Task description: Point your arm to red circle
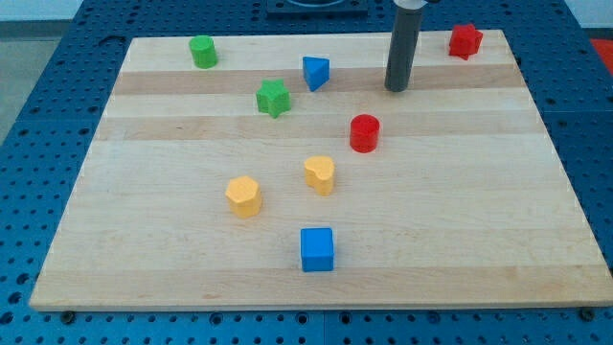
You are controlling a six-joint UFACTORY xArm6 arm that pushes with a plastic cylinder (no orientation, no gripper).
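The red circle (364,133), a short red cylinder, stands on the wooden board (460,211) a little right of its middle. My tip (397,89) is at the lower end of the dark rod, above and slightly right of the red circle in the view, with a clear gap between them. It touches no block.
A red star (465,40) sits at the top right corner. A blue triangle (315,72) and a green star (273,98) lie left of the tip. A green cylinder (202,52) is top left. A yellow heart (320,174), a yellow block (243,195) and a blue cube (317,249) lie lower down.
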